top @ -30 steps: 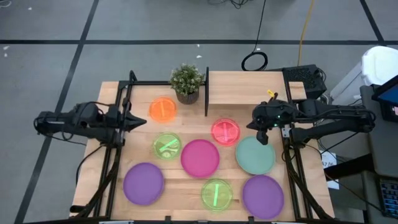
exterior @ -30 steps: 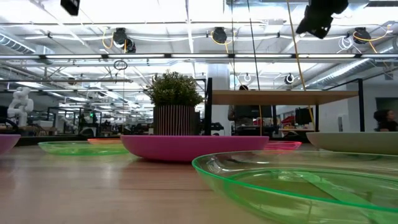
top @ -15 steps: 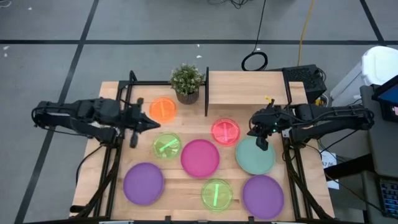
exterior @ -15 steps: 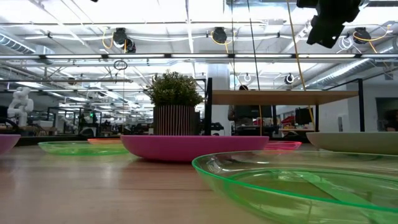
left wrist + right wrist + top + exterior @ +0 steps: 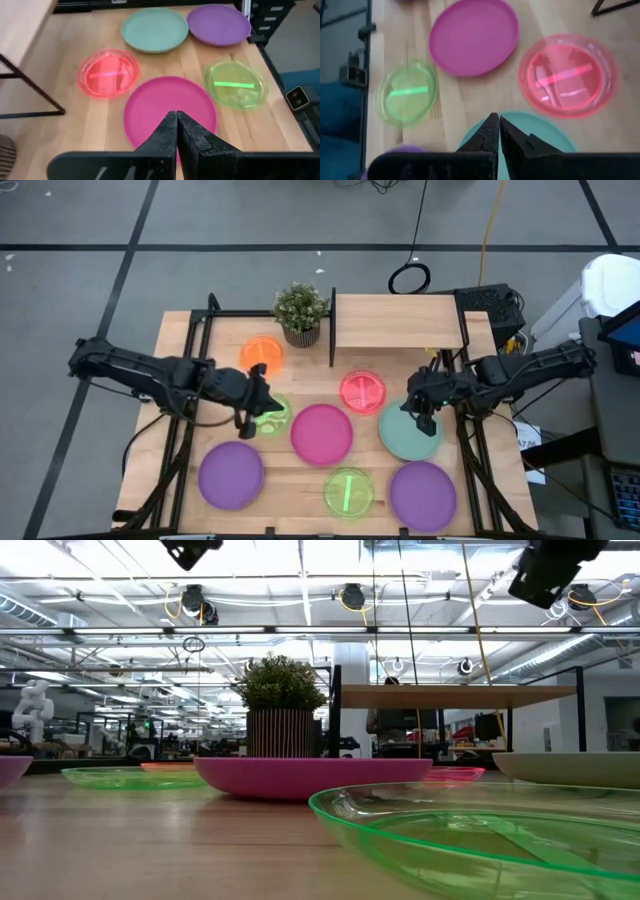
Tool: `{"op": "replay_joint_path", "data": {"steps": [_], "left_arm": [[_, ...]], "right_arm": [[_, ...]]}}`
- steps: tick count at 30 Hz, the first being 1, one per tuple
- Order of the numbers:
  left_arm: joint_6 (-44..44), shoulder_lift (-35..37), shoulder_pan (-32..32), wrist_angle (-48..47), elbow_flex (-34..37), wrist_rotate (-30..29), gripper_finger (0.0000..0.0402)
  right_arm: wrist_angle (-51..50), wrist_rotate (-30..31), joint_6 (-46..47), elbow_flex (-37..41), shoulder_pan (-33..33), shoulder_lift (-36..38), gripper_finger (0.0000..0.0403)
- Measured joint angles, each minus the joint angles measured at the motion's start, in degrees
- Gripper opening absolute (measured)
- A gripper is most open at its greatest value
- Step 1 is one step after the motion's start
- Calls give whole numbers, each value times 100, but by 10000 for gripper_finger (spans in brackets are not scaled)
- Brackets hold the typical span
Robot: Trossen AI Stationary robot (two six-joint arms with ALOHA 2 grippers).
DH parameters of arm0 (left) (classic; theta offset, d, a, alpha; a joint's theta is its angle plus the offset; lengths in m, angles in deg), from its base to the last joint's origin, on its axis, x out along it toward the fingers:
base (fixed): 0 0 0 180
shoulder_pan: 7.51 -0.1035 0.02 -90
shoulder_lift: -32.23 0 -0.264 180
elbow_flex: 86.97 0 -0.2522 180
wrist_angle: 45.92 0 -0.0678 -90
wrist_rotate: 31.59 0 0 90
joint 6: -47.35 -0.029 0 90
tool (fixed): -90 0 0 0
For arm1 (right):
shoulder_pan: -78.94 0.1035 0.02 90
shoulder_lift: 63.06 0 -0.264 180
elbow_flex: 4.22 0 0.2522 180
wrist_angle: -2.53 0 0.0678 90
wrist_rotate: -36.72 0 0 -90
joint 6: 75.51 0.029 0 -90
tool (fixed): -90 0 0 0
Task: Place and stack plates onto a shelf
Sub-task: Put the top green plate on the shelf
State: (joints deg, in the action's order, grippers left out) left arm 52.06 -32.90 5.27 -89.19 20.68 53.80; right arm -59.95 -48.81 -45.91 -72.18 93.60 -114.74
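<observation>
Now reaching well inward: left gripper [image 5: 262,397] out over the lime green plate [image 5: 270,415] left of centre, a clear advance from a second ago, when parked at the left edge of the surface [image 5: 180,330]. Fingers [image 5: 176,131] pressed together, nothing between them. Right gripper [image 5: 420,408] lower and nearer than a second ago too, above the teal plate [image 5: 411,431], fingers likewise closed and empty. Probably both arms only beginning their approaches; fingers to be spread before any plate can be taken.

Nothing yet on the shelf [image 5: 398,320], standing bare at the far right of the surface. All eight plates flat on the wood: orange plate [image 5: 262,355] far left, pink-red plate [image 5: 362,391] just beside the teal one, magenta plate [image 5: 322,433] in the middle, purple plates near left [image 5: 231,474] and near right [image 5: 422,493], second lime green plate [image 5: 348,491] between them. Potted plant [image 5: 300,312] just left of the shelf's black upright.

Beyond, grey floor marked with dark lines, a coiled cable, a yellow cord; in the low view, a bright hall with ceiling lights and piping.
</observation>
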Motion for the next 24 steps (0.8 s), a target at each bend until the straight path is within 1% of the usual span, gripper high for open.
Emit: {"op": "replay_joint_path", "data": {"steps": [6,12,16,21,24], "left_arm": [[0,-434,84,236,0,3,3],[4,-588,84,408,-1,1,3],[28,-585,84,426,0,2,3],[149,-585,84,589,0,2,3],[174,-585,94,713,-1,1,3]], "right_arm": [[-165,22,617,0,289,-265,0],[-302,21,963,0,719,-757,8],[-517,-6,1132,0,1010,-1108,27],[-1037,-17,1382,0,1379,-1426,60],[-1072,-16,1616,0,1587,-1538,82]]}}
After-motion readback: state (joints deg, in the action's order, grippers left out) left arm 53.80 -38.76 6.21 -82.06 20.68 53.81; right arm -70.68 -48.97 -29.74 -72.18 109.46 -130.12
